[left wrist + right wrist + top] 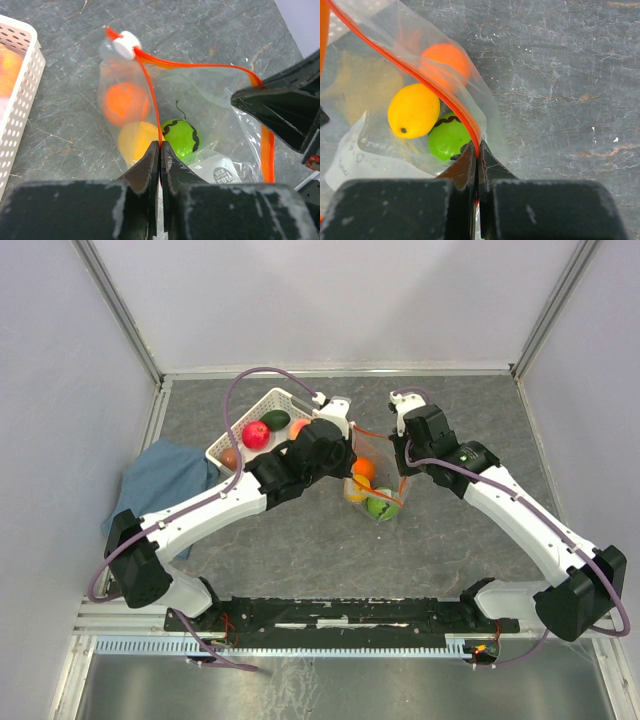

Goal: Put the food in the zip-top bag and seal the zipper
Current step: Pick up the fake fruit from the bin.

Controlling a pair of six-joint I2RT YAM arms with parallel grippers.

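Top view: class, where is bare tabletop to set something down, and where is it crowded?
Free: the near strip between zip-top bag and arm bases; the far right corner behind the right arm. Crowded: far left, with basket, blue cloth and left arm.

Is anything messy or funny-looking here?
A little. The zip-top bag gapes open with only three fruits inside; the red apple and others sit in the basket. A blue cloth lies crumpled beside it.

Bag (215, 100) clear glossy plastic w/ crinkles; lemon (413, 111) smooth, shiny; tabletop (560, 75) matt, stone-look.
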